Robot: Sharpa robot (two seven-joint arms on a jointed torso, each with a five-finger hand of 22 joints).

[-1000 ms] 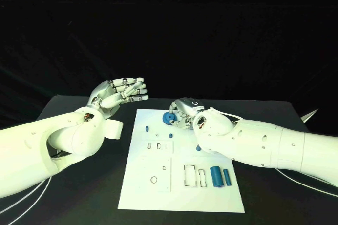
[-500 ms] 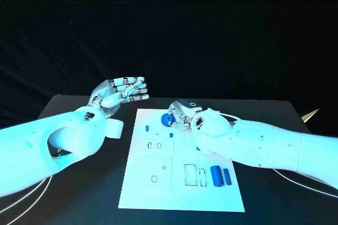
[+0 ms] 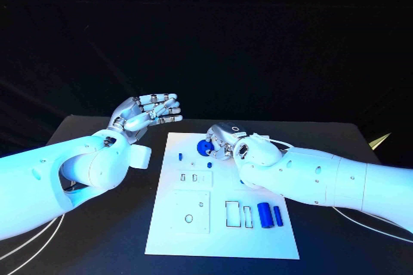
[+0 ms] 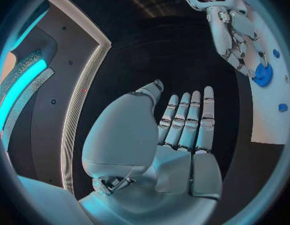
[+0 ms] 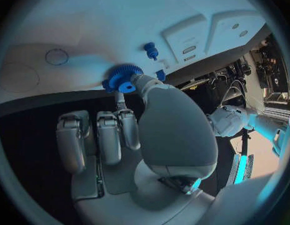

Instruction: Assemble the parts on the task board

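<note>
The right hand pinched a round blue toothed gear at the 12 o'clock end of the white task board. The left hand was raised at 10 o'clock, fingers apart, holding nothing.

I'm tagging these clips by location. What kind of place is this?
Probably a robotics lab test bench: a black table against a dark backdrop, a white task board with cut-out slots and small blue parts, including a blue toothed gear pinched by the right hand.

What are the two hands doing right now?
Left hand: open, fingers apart, holding nothing.
Right hand: fingers pinching the blue gear at the task board.
</note>
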